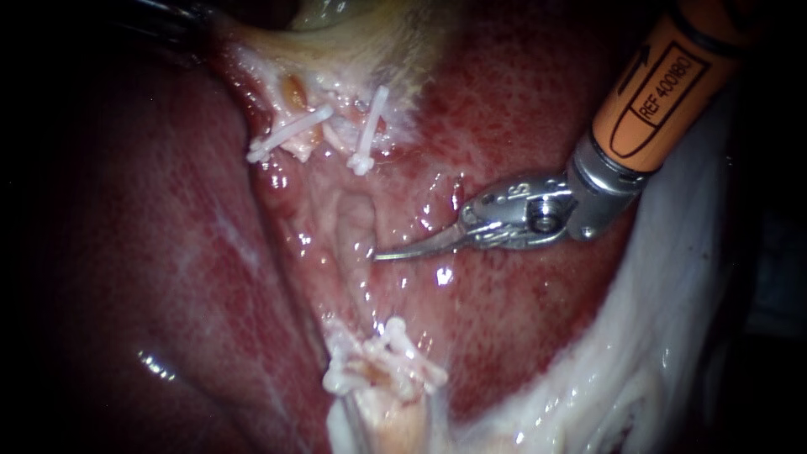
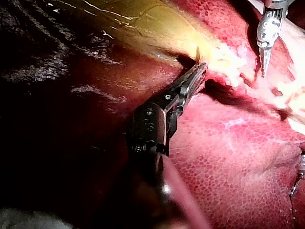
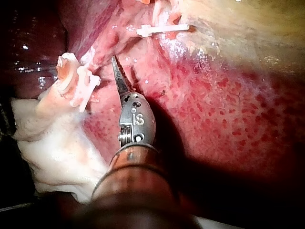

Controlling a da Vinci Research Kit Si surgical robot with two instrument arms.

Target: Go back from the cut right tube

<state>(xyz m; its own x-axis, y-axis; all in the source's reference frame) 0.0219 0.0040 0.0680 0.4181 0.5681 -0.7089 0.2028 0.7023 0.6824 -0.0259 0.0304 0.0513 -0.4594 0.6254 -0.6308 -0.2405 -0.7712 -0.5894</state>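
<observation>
Two instruments: right instrument [image 1: 418, 246], blades together, between the clips [image 1: 370, 130]; left instrument [image 2: 196, 70], jaws tight on gallbladder [image 2: 143, 21] edge

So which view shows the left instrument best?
Left wrist view: the left instrument shows clearly, jaws shut on the gallbladder edge. The endoscope view catches only a dark piece of it at its upper left; the right wrist view shows none.

The right instrument [image 1: 382, 254] comes in from the upper right. Its orange shaft ends in a silver wrist, bent so that the slim curved blades point left, lying together and holding nothing. The left instrument [image 2: 200, 67] reaches forward with its dark wrist bent, its long jaws clamped on the gallbladder [image 2: 143, 24] edge.
</observation>
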